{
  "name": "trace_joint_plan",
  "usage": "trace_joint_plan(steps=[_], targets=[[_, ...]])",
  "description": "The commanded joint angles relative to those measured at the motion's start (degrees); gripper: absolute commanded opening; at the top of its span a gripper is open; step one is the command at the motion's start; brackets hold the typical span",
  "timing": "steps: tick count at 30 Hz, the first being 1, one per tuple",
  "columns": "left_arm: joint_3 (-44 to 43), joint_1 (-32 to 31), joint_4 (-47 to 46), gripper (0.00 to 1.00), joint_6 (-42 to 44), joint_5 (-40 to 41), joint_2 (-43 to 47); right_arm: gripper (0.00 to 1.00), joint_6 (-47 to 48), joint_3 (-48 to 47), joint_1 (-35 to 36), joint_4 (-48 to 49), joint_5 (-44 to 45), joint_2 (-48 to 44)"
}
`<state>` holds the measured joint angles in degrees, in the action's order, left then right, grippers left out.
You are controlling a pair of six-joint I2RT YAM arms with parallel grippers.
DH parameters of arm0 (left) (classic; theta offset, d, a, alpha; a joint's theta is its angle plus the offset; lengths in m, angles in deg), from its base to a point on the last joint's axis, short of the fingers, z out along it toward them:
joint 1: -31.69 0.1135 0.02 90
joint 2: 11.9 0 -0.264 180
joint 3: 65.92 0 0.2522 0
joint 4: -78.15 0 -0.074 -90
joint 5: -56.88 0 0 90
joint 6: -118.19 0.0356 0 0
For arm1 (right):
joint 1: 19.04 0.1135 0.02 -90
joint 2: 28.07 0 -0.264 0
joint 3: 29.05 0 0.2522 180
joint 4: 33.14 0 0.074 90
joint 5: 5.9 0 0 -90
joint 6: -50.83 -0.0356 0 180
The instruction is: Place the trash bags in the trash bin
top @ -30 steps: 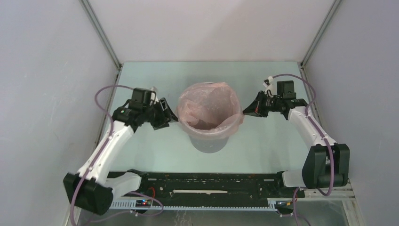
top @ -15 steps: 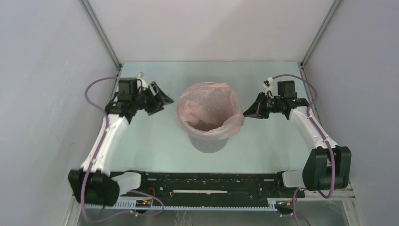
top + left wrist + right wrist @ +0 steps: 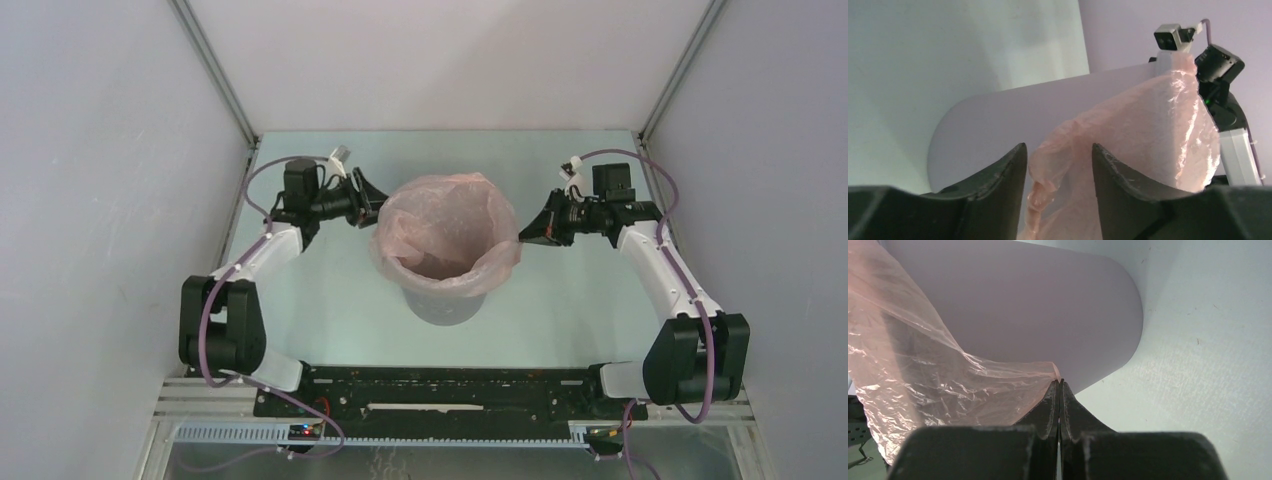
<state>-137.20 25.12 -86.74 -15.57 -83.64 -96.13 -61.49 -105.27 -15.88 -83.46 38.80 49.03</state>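
Note:
The grey round trash bin (image 3: 444, 306) stands mid-table. The pale-pink trash bag (image 3: 445, 228) sits in it, its rim folded out over the bin's top. My left gripper (image 3: 372, 192) is open at the bag's far-left rim; in the left wrist view (image 3: 1057, 150) a fold of the bag (image 3: 1128, 130) lies between the spread fingers. My right gripper (image 3: 526, 233) is shut on the bag's right edge; the right wrist view (image 3: 1060, 384) shows the film (image 3: 948, 375) pinched at the fingertips against the bin wall (image 3: 1038, 305).
Grey enclosure walls with metal corner posts (image 3: 215, 75) close in the pale table (image 3: 330, 300). Purple cables loop over both arms. A black base rail (image 3: 440, 385) runs along the near edge.
My left arm has swung up and toward the bin, bringing its open gripper from the table's left side to the bag's far-left rim. The right gripper has stayed shut on the bag's right edge.

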Motion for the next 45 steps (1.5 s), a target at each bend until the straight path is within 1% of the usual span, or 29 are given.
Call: trace_joint_plan(steps=[1,4,5,7,8,9,11,12,16,18,22,26,29,33,35,37,39,41,42,43,45], targets=[[5.9,-0.8,-15.4,0.5,-7.8,-8.4,-2.4,0.0,1.3,-2.1,0.5,-1.4,-0.7,0.0],[7.2,-0.7,-17.6,0.41,-9.0,-9.0,-3.0,0.0,1.0,-2.1,0.9,-1.1,-0.3,-0.2],[7.1,-0.7,-17.9,0.35,-8.9,-9.1,-3.3,0.0,1.0,-2.1,1.1,-1.1,-0.2,-0.3],[7.0,-0.2,-17.4,0.14,-9.0,-8.4,-3.9,0.0,0.9,-2.1,1.3,-1.1,0.4,-0.7],[7.2,0.3,-16.8,0.05,-9.1,-7.3,-4.1,0.0,0.9,-2.1,1.4,-1.1,0.7,-0.9],[7.2,0.8,-15.4,0.02,-8.9,-5.6,-4.3,0.0,0.9,-2.1,1.5,-1.2,1.0,-1.0],[6.6,1.3,-9.1,0.0,-7.4,-2.0,-4.5,0.0,1.0,-2.1,1.8,-1.2,1.9,-1.1],[6.3,1.3,-7.7,0.0,-7.7,0.0,-4.5,0.0,0.9,-2.1,1.8,-1.0,2.2,-1.0],[7.2,1.2,-6.1,0.0,-11.8,4.7,-3.8,0.0,-0.4,-2.1,2.0,1.4,2.8,0.8],[7.1,0.9,-3.5,0.0,-11.7,7.4,-2.8,0.0,-2.5,-2.1,2.1,3.2,2.1,1.8],[5.7,0.3,8.1,0.0,-7.7,14.1,-1.1,0.0,-4.1,-2.1,3.3,5.4,2.7,2.5],[6.6,0.3,13.0,0.0,-4.9,16.1,-1.3,0.0,-4.7,-2.1,4.3,6.3,3.6,2.9],[6.4,0.3,15.7,0.0,-3.8,15.1,-1.9,0.0,-4.9,-2.1,4.6,4.9,4.3,2.8],[5.0,0.0,19.6,0.0,-1.1,16.3,0.4,0.0,-0.2,-1.8,4.5,0.0,9.2,3.0],[4.1,-0.1,21.8,0.0,0.1,16.9,1.5,0.0,1.3,-1.8,3.7,-1.3,8.2,4.2],[3.2,-0.2,24.4,0.02,1.9,17.2,2.2,0.09,2.3,-3.5,3.2,-4.0,7.2,4.9],[1.7,-0.3,28.3,0.08,4.2,18.0,3.0,0.26,2.6,-6.2,3.3,-8.1,9.3,3.8],[1.0,-0.2,30.5,0.15,5.9,18.6,4.7,0.42,2.3,-7.9,3.2,-11.3,13.5,0.7],[0.8,-0.3,31.4,0.2,6.6,18.9,5.8,0.49,2.1,-8.1,2.7,-12.0,14.6,-1.5],[0.7,-0.2,32.1,0.24,7.1,19.1,6.7,0.54,1.8,-8.1,1.9,-13.2,15.5,-3.5],[0.7,-0.2,33.2,0.31,7.6,19.5,8.6,0.61,1.7,-7.7,-0.3,-16.0,15.7,-7.4]])
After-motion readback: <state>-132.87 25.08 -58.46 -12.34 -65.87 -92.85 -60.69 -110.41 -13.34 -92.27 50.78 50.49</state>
